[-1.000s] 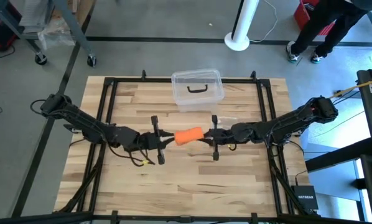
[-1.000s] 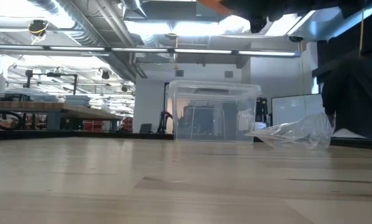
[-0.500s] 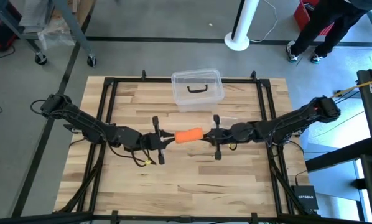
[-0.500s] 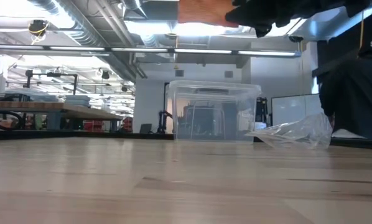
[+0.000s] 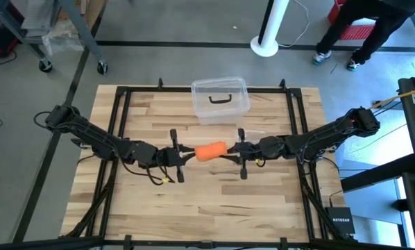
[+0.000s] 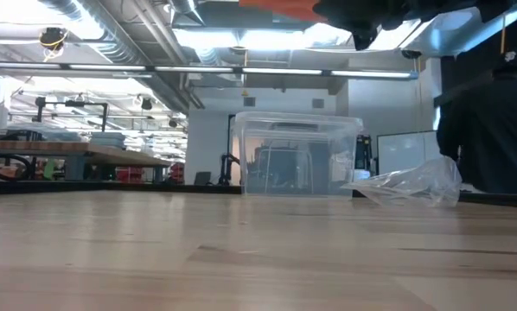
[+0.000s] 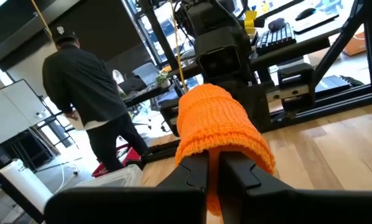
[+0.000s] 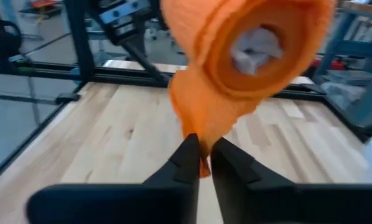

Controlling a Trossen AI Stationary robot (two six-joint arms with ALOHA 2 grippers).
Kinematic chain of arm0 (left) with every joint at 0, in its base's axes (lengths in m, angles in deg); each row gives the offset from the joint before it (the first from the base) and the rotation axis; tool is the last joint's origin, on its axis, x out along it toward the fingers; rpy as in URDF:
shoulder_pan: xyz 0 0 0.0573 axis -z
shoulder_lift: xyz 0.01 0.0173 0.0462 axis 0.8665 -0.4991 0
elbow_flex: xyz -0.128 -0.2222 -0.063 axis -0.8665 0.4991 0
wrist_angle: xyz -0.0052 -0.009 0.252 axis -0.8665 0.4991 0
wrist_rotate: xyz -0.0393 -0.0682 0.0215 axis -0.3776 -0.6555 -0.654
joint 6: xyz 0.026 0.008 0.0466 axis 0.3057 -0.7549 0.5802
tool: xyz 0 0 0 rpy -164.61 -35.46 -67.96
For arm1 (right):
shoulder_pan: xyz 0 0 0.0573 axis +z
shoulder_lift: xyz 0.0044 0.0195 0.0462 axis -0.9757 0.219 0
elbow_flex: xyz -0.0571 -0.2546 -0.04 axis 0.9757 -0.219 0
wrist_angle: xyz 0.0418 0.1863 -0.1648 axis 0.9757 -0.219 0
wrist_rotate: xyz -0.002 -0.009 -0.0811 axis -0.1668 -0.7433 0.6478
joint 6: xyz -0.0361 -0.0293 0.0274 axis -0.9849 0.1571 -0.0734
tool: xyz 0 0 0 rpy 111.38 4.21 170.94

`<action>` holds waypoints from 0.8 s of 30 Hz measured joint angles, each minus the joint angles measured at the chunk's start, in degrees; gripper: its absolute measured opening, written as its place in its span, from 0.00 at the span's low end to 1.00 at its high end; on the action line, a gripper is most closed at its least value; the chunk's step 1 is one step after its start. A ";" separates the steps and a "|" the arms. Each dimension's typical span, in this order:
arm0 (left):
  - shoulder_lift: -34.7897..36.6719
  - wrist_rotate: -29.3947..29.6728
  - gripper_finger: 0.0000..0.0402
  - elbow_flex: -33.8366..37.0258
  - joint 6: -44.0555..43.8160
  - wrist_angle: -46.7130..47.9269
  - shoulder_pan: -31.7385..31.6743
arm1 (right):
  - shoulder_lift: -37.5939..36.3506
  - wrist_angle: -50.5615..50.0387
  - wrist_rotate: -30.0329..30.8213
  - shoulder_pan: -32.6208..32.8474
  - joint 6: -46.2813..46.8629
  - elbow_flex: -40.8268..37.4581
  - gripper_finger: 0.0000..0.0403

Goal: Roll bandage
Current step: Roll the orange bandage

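Bandage [image 5: 210, 151] is already a tight roll, held in the air over mid-table between both arms. Left gripper [image 7: 212, 177] and right gripper [image 8: 204, 163] are each nearly closed, pinching its fabric. Looks like the finishing step; next probably needs the loose tail tucked without the roll slackening.

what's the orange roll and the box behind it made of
The bandage looks like soft knitted fabric with a matte finish: ribbed stitches show in the left wrist view, and its loose edge sags. The box looks like clear, glossy plastic, since the room shows through its walls in the low view; its handle is dark, probably plastic.
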 joint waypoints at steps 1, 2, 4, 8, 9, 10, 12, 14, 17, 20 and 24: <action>0.00 -0.02 0.01 0.00 -0.12 0.00 0.00 | 0.00 0.40 0.54 0.00 -0.13 0.00 0.14; 0.00 -0.02 0.01 0.00 -0.23 0.00 0.00 | 0.00 0.76 0.83 0.00 -0.14 0.00 0.16; 0.00 -0.02 0.01 0.00 -0.71 -0.01 0.00 | 0.00 0.79 0.93 0.00 -0.16 0.00 0.21; 0.00 -0.02 0.01 0.00 -1.18 0.07 0.02 | 0.04 0.69 3.48 0.00 -0.18 0.00 0.29; 0.00 -0.02 0.01 0.00 -1.18 0.05 0.10 | 0.04 0.41 3.99 0.00 -0.24 0.00 0.31; 0.00 -0.02 0.01 0.00 -1.18 0.00 0.16 | 0.04 -0.10 4.54 0.00 -0.48 0.00 0.32; 0.00 -0.02 0.01 0.00 -1.18 -0.02 0.15 | -0.13 -1.98 5.50 0.00 -1.67 0.00 0.34; 0.00 -0.02 0.01 0.00 -1.18 -0.02 0.17 | -0.76 -4.57 5.94 0.00 -1.79 0.00 0.35; 0.00 -0.02 0.01 0.00 -1.73 -0.07 0.17 | -1.64 -8.71 5.90 0.00 -1.73 0.02 0.36; 0.00 -0.04 0.01 0.00 -2.03 -0.40 0.17 | -1.62 -10.37 5.86 0.00 -1.49 -0.70 0.36; 0.00 -0.32 0.01 0.00 -2.71 -0.32 0.22 | -0.92 2.30 4.72 -0.75 -1.59 -7.41 0.36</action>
